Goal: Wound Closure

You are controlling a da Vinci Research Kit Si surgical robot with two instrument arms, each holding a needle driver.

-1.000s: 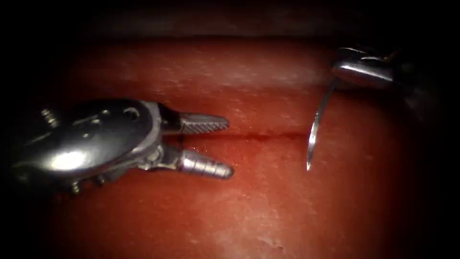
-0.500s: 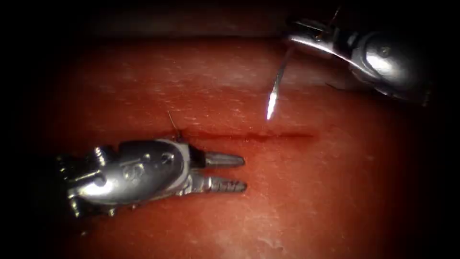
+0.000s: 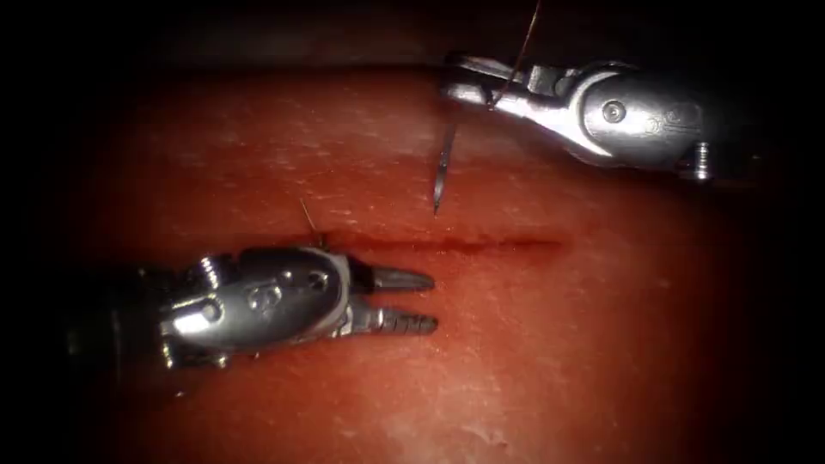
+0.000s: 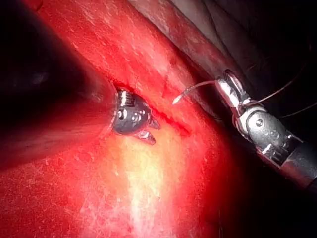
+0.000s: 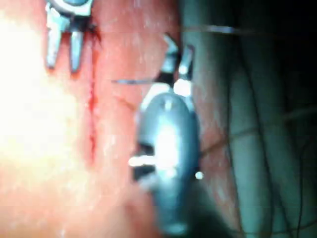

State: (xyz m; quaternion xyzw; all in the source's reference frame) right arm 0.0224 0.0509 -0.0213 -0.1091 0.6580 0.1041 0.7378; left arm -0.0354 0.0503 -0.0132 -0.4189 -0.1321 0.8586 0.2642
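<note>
The tissue [image 3: 533, 344] carries a dark horizontal cut [image 3: 464, 245]. My left tool [image 3: 432, 302] lies just below the cut's left part, jaws open and holding nothing. My right tool [image 3: 454, 79] reaches in above the cut, shut on the curved needle [image 3: 443, 167] near its back end. The needle hangs free, tip down, just above the cut's upper edge and not in the tissue. Thread [image 3: 522, 43] runs up from the right jaws. The left wrist view has the needle [image 4: 190, 90] between both tools. In the right wrist view, the needle [image 5: 133, 81] points toward the cut [image 5: 91, 114].
A short cut end of thread [image 3: 309, 222] sticks up from the tissue by the cut's left end, just above the left tool's wrist. Red fluid lines the cut. The tissue's far edge [image 3: 344, 69] runs behind the right tool.
The right tool has swung leftward with the needle, its tip now over the cut's upper edge near the middle. The left tool dropped below the cut and narrowed its open jaws.
</note>
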